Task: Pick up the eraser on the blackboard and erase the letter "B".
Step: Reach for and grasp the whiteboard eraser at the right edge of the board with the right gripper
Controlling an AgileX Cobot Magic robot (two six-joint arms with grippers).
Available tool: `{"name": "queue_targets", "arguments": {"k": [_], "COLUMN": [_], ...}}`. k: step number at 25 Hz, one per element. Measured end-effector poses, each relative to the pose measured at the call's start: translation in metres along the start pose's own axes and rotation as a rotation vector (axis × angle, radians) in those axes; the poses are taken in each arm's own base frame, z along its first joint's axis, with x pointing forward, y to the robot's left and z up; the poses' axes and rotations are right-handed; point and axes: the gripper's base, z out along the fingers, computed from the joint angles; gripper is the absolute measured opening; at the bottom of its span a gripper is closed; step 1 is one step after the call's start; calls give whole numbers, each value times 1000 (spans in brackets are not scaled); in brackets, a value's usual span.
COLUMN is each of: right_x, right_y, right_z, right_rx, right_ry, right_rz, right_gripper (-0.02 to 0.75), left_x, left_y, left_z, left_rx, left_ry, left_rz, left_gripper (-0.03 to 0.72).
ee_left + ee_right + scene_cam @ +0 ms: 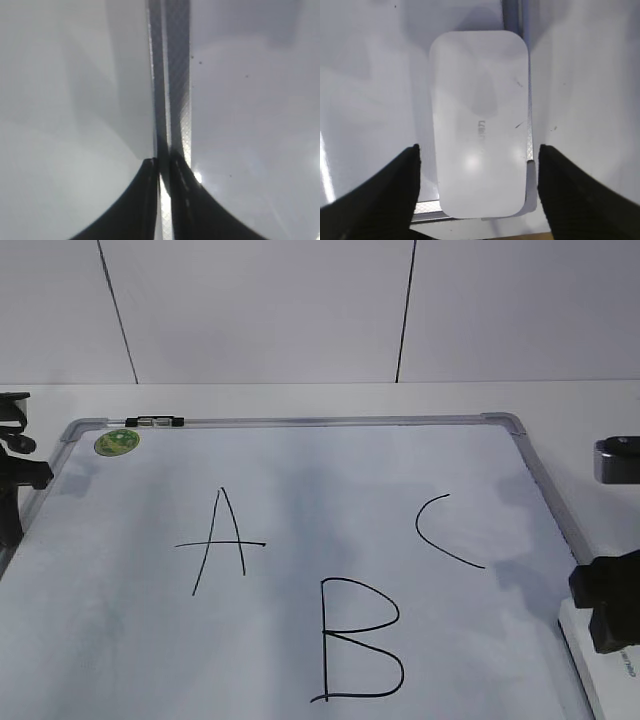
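Note:
The blackboard [300,490] is a white board with a silver-grey frame, lying flat. The letter "B" [360,640] is drawn in black at its near middle, below the "A" [220,540] and "C" [445,530]. The eraser [477,115], a white rounded block with small grey lettering, lies on the board's near right corner and overlaps the frame; it also shows in the exterior view [592,665]. My right gripper [477,150] is open, with one finger on each side of the eraser, not touching it; it shows in the exterior view [605,615]. My left gripper [162,157] is shut and empty over the board's left frame [177,75]; it shows in the exterior view [15,475].
A round green sticker [117,442] and a small black-and-silver clip [160,422] sit at the board's far left corner. A white table [560,400] surrounds the board and a white wall [300,310] stands behind it.

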Motion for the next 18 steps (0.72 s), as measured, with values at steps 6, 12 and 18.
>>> {"name": "queue_targets", "arguments": {"k": [6, 12, 18], "right_x": [-3, -6, -7], "right_y": [3, 5, 5], "right_z": [11, 19, 19], "right_rx": [21, 42, 42], "right_ry": [39, 62, 58], "right_rz": [43, 36, 34], "right_gripper": [585, 585, 585], "left_x": [0, 0, 0], "left_y": [0, 0, 0], "left_z": [0, 0, 0], "left_rx": [0, 2, 2], "left_ry": [0, 0, 0], "left_rz": [0, -1, -1], "left_gripper": [49, 49, 49]}}
